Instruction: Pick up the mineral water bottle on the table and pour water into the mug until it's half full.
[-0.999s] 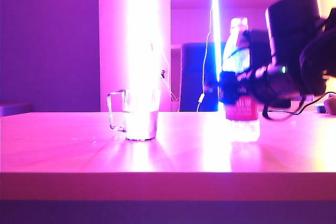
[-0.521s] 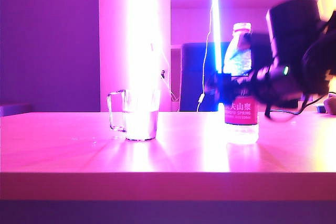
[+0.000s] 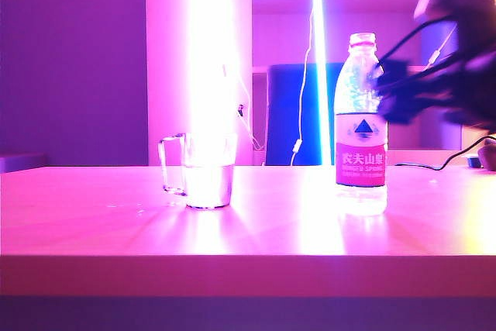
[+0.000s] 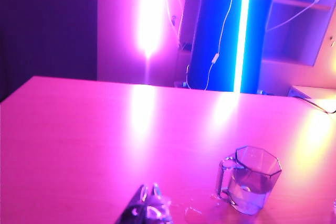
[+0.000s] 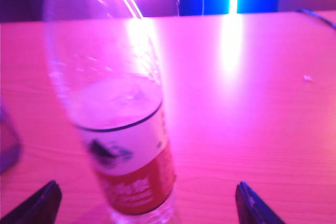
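Observation:
The mineral water bottle (image 3: 361, 129) stands upright on the table, right of centre, with its red-and-white label facing out and nothing holding it. In the right wrist view the mineral water bottle (image 5: 118, 129) rises between the wide-apart fingertips (image 5: 251, 205) of my right gripper (image 5: 146, 205), which is open and clear of it. Seen from outside, the right gripper (image 3: 394, 92) is a dark blur just right of the bottle's shoulder. The clear mug (image 3: 208, 172) with water in it stands to the left. Beside the mug (image 4: 251, 182), my left gripper (image 4: 148, 200) is shut and well above the table.
A glaring light strip (image 3: 209, 52) stands behind the mug, and a thin blue-white tube (image 3: 318, 75) and a dark blue panel (image 3: 298, 114) lie behind the bottle. A black cable (image 3: 434, 167) lies on the table at far right. Small water drops (image 4: 191, 212) sit near the mug.
My right gripper has opened, let go of the bottle and drawn back up and to the right. The bottle now stands free and upright. The mug has not moved.

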Available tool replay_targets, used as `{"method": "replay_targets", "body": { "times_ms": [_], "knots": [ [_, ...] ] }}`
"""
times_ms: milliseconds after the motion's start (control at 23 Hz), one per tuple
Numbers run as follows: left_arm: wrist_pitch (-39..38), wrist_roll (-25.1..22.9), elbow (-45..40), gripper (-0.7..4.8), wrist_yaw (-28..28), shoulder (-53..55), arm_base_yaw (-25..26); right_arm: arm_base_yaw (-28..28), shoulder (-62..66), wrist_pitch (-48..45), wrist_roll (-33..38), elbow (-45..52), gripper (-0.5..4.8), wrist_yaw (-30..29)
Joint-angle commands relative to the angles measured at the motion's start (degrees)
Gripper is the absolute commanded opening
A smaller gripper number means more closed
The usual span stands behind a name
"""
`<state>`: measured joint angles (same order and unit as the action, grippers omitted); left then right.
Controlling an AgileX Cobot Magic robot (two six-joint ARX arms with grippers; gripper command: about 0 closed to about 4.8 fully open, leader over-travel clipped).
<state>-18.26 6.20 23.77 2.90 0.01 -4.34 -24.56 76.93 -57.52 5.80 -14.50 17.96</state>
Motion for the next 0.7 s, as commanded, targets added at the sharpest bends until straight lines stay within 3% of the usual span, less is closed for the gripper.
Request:
{"method": "replay_targets", "body": {
  "times_ms": [43,87,130,174,217,261,304,521,695],
  "knots": [
    [-1.4,-2.93,-0.63,-0.05,-0.11,0.17,0.0,-0.31,-7.1,0.28,0.02,3.56,4.79,-2.14],
    [-1.4,-4.35,-0.94,-0.05,-0.11,0.17,-0.02,-0.42,-9.73,2.03,0.04,4.31,4.79,-2.89],
    [-1.42,-5.03,-1.27,-0.05,-0.11,0.17,-0.02,-0.74,-11.34,3.23,0.04,4.68,4.34,-3.34],
    [-1.29,-6.03,-2.29,-0.05,-0.11,0.17,-0.04,-1.97,-14.64,6.32,0.04,4.87,2.57,-4.22],
    [-0.81,-6.25,-3.26,-0.05,-0.11,0.17,-0.02,-2.51,-15.91,7.32,0.04,4.9,1.8,-4.44],
    [-0.48,-6.23,-4.7,-0.05,-0.04,0.17,0.0,-3.89,-18.95,8.98,0.04,5.05,0.4,-4.87],
    [0.2,-6.21,-6.08,-0.05,0.57,0.17,-0.13,-4.96,-21.16,9.77,0.04,5.05,-0.08,-5.03],
    [8.68,-6.19,-13.35,-0.05,1.14,0.17,-0.02,-11.23,-28.37,12.7,0.07,5.05,-0.07,-4.92],
    [10.29,-5.27,-18.16,-0.05,1.03,0.17,-0.04,-15.61,-32.28,15.74,0.04,5.07,-0.07,-5.07]
  ]
}}
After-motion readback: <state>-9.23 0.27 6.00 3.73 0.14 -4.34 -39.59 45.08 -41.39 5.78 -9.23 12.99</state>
